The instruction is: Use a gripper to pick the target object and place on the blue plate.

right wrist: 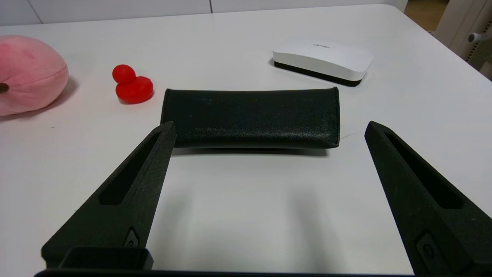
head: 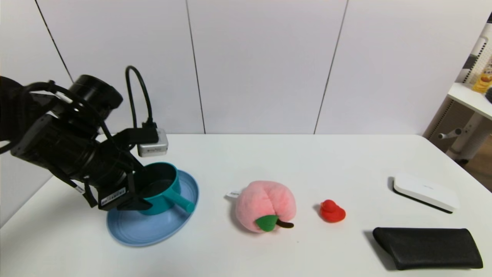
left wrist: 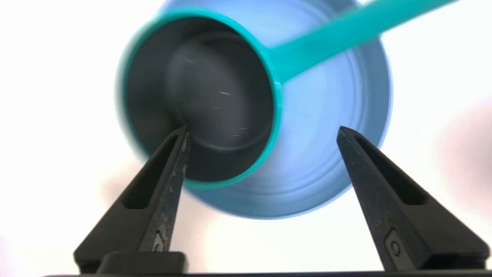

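Since the pan (head: 163, 188) is sitting on the blue plate (head: 153, 231), the big part of the job is looking done. What is left, I think, is for the left gripper (left wrist: 263, 130) to be lifting away. It is hanging just above the pan with its fingers (left wrist: 169, 181) spread wide, and it is gripping nothing. One finger tip is showing over the pan's dark inside, and the other is showing over the plate. The pan is teal and small, standing upright, with its short handle (head: 182, 202) pointing toward the pink peach (head: 265, 206). It is sitting at the back of the plate, not the middle. The right gripper (right wrist: 269, 129) is resting low over the table (head: 307, 161), near a black case (right wrist: 251, 117), with its fingers spread and nothing between them.
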Motion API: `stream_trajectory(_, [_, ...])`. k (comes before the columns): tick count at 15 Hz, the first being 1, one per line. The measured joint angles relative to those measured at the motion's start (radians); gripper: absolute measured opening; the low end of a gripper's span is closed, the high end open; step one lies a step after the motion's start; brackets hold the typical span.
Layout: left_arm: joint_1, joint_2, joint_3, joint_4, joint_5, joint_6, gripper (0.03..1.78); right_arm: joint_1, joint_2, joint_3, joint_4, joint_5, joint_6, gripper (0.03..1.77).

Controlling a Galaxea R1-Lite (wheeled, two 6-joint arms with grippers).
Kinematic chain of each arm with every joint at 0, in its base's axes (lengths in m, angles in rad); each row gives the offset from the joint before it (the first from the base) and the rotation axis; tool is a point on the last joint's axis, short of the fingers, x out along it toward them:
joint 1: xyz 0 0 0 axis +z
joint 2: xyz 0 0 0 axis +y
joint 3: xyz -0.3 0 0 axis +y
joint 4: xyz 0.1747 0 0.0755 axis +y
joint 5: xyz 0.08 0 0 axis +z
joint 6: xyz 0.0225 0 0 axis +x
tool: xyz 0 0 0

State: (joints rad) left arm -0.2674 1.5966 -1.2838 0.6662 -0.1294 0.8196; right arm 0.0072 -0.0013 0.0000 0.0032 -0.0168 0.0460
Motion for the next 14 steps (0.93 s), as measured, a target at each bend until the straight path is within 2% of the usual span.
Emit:
stream_trajectory(2, [0.001, -0.077, -0.019, -0.058, 0.003, -0.093, 1.47, 0.000, 0.000, 0.000, 0.000, 0.000, 0.000, 1.70])
stream_trajectory(5, [0.013, -0.185, -0.030, -0.265, 0.024, -0.269, 1.54, 0.000, 0.000, 0.000, 0.000, 0.000, 0.000, 1.70])
stream_trajectory(7, [0.076, -0.257, -0.031, -0.409, 0.038, -0.362, 1.58, 0.000, 0.000, 0.000, 0.000, 0.000, 0.000, 1.70])
stream_trajectory(8, [0.111, -0.293, -0.025, -0.448, 0.039, -0.381, 1.59, 0.000, 0.000, 0.000, 0.000, 0.000, 0.001, 1.70])
stream_trajectory(11, [0.169, -0.418, 0.048, -0.475, 0.042, -0.465, 1.63, 0.000, 0.000, 0.000, 0.000, 0.000, 0.000, 1.70])
stream_trajectory(14, [0.191, -0.592, 0.232, -0.483, 0.057, -0.529, 1.66, 0.000, 0.000, 0.000, 0.000, 0.000, 0.000, 1.70])
